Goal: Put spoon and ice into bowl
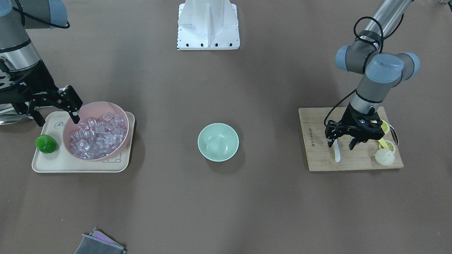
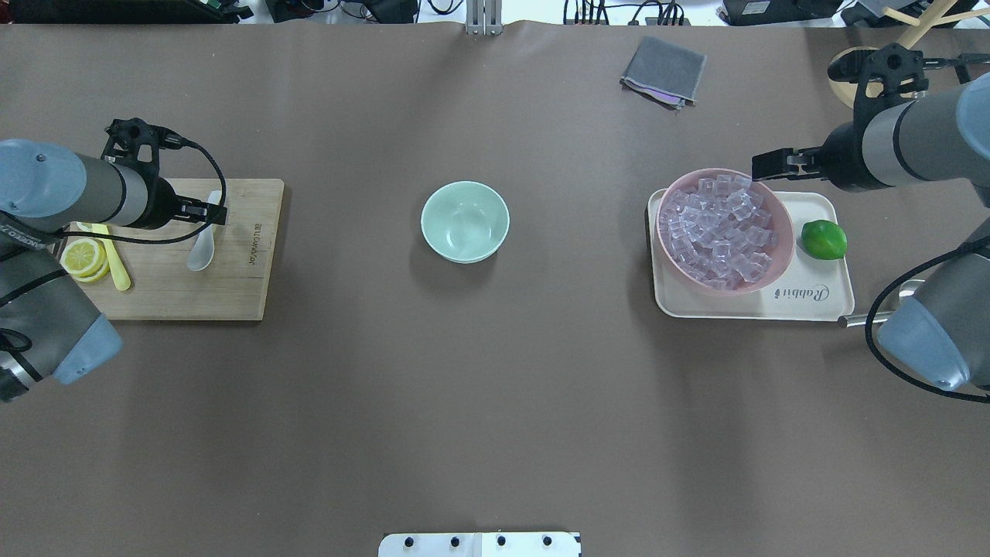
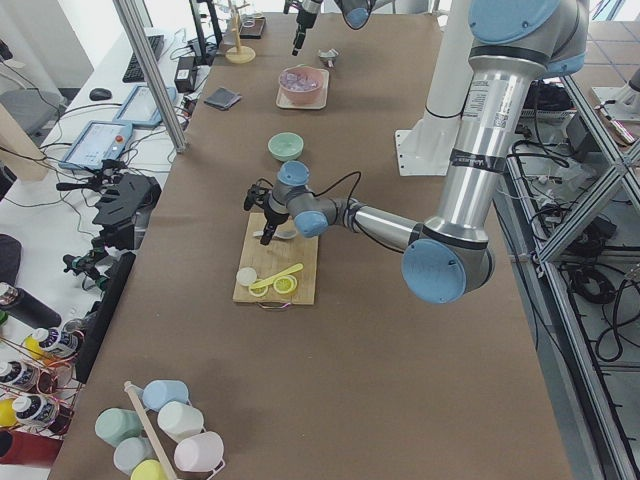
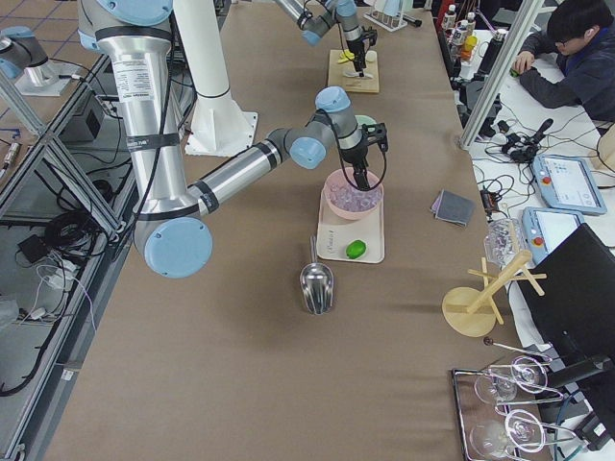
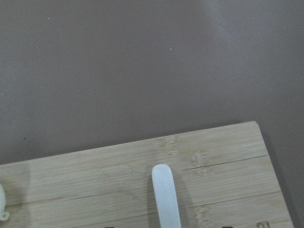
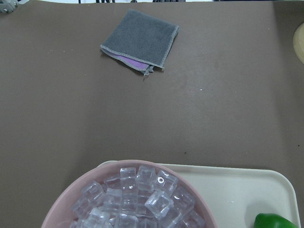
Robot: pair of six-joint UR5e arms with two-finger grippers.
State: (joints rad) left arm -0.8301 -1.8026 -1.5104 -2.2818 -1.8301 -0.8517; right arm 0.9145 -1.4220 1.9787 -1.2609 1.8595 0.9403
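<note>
On the wooden cutting board (image 2: 232, 286) at the left of the overhead view, lemon slices (image 2: 83, 257) and a long yellow utensil (image 2: 116, 271) are seen at its 9 o'clock side. The white spoon (image 2: 203, 247) is laid flat nearer the board's 3 o'clock edge, handle toward 12 o'clock and scoop toward 6 o'clock.

At the table's middle the mint-green bowl (image 2: 464, 224) is found empty.

To the right, a cream tray (image 2: 773, 305) is occupied by a pink bowl (image 2: 787, 246) heaped with clear ice cubes (image 2: 719, 232). All the ice is held there. A lime (image 2: 824, 240) is set on the tray at the pink bowl's 3 o'clock. A metal scoop (image 4: 316, 281) is laid on the table at about 4 o'clock of the tray, and a folded grey cloth (image 2: 663, 71) at 11 o'clock of the pink bowl.

The left gripper (image 1: 341, 145) is pointed down over the board, its fingers spread with the spoon's handle seen between them. Nothing is gripped, and contact with the handle cannot be told.

The right gripper (image 1: 58, 119) is held tilted at the pink bowl's 1 o'clock rim, jaws wide apart and empty, with one fingertip over the rim.
</note>
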